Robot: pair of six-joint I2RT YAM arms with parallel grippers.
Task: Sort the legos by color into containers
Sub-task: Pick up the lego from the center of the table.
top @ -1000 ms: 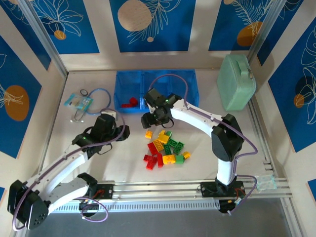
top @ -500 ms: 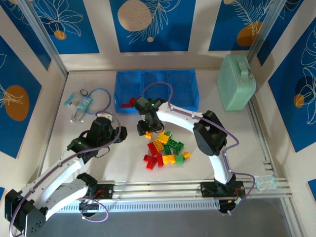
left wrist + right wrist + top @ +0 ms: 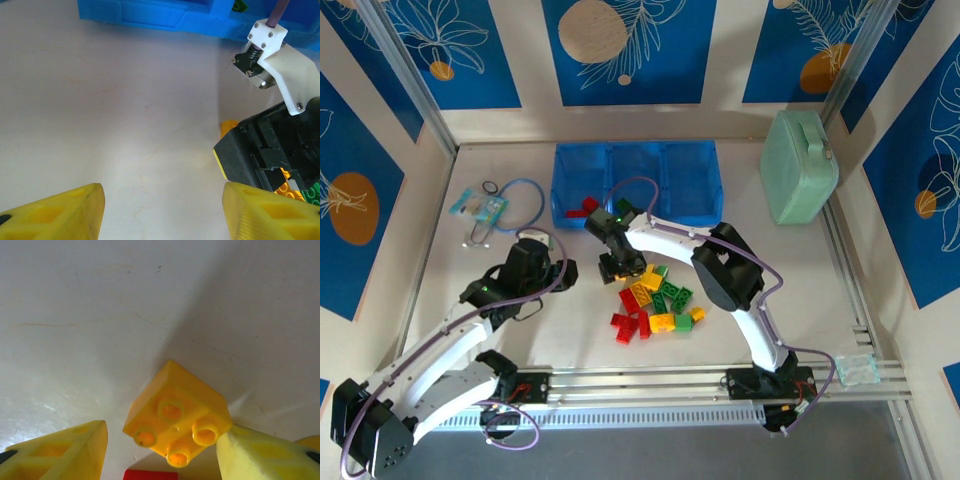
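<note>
Top external: mixed pile of bricks (image 3: 655, 305) near centre of tabletop (image 3: 770, 290). Just beyond, right fingers (image 3: 60, 452) part open around yellow brick (image 3: 177, 415), not clamped; left fingers (image 3: 55, 212) apart, empty. Farther, blue tray (image 3: 685, 180), red bricks (image 3: 583, 208) in left compartment.

You have a loose heap of red, green and yellow bricks (image 3: 655, 302) on the counter, around its middle. One yellow four-stud brick (image 3: 177, 415) lies studs up at the heap's far-left side. The blue three-compartment tray (image 3: 685, 170) stands along the far edge, with red bricks (image 3: 582, 209) in its left compartment.
</note>
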